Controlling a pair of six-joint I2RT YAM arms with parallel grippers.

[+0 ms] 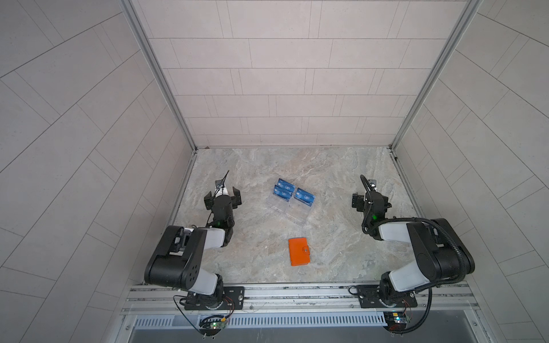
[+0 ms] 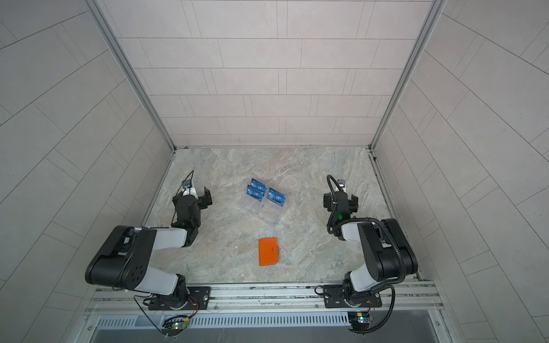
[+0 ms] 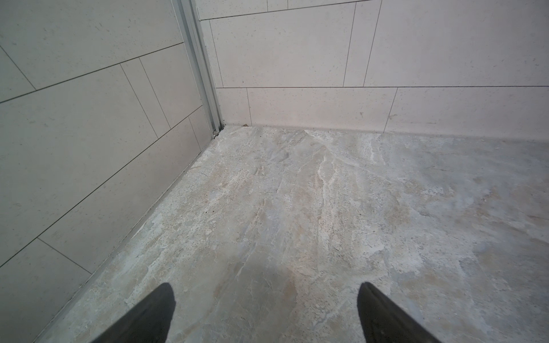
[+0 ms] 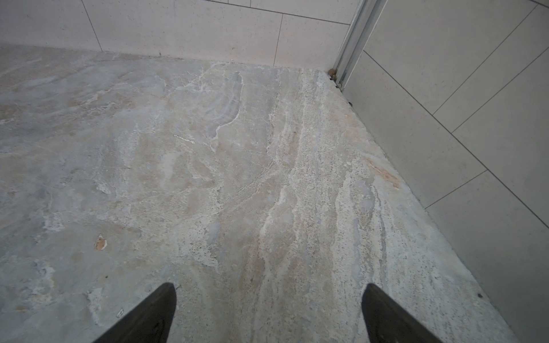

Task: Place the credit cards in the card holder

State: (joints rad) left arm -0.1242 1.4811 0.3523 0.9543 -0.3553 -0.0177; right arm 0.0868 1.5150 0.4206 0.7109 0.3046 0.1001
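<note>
Three blue credit cards with white "VIP" lettering stand in the upper tiers of clear acrylic racks at mid-table in both top views. The orange card holder lies shut, its snap tab fastened, nearer the front edge. My left gripper is open and empty, left of the racks, pointing at the back left corner. To the right of the racks my right gripper is open and empty too. Neither wrist view shows cards or holder.
Tiled walls enclose the marble tabletop on the left, back and right. An aluminium rail carrying both arm bases runs along the front edge. Bare marble lies between each gripper and the racks.
</note>
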